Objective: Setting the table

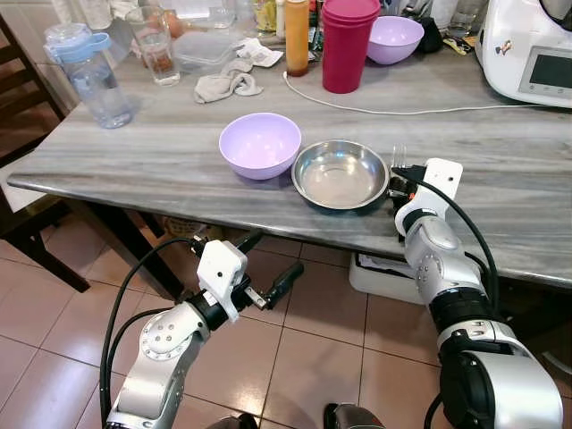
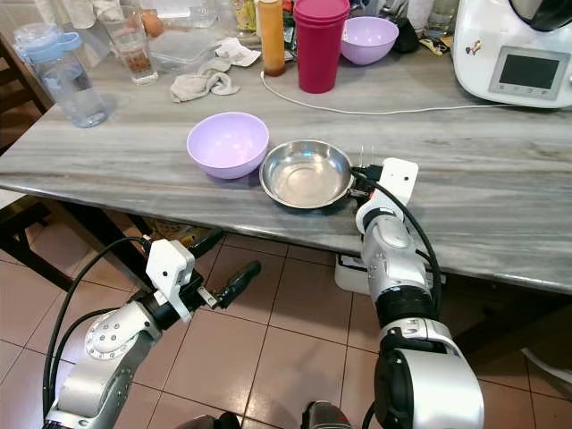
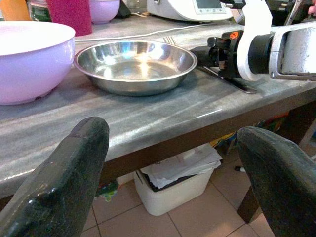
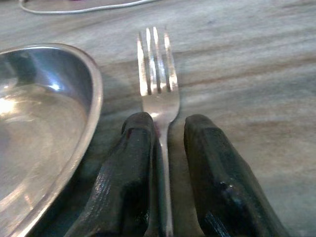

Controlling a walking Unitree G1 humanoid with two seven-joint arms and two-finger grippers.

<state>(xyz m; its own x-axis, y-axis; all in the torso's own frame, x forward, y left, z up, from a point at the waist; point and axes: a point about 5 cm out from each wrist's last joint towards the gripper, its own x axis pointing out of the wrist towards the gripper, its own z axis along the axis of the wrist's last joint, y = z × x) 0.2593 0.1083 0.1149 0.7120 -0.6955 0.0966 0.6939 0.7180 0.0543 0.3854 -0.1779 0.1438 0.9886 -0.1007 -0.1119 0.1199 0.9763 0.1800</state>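
Nearest the head camera, the left gripper (image 1: 259,268) hangs in front of the table edge over the tiled floor (image 1: 54,357), its two black fingers (image 3: 59,182) spread wide with nothing between them. On the other side, the right gripper (image 4: 165,126) rests low on the grey marble-patterned table (image 1: 134,152), just beside the steel plate (image 1: 340,173). Its fingers lie close on either side of the handle of a fork (image 4: 157,69), one touching the handle and the other with a thin gap; the fork lies flat on the table, tines pointing away from the robot, right of the steel plate. A lilac bowl (image 1: 260,144) sits touching the plate's left rim. Farther back stand a crimson tumbler (image 1: 347,45), a second lilac bowl (image 1: 394,38), an orange bottle (image 1: 297,37), a crumpled cloth (image 1: 228,83), a drinking glass (image 1: 156,46) and a clear water bottle (image 1: 91,76). A white cable (image 1: 402,111) runs across the table toward a white kitchen appliance (image 1: 527,49).
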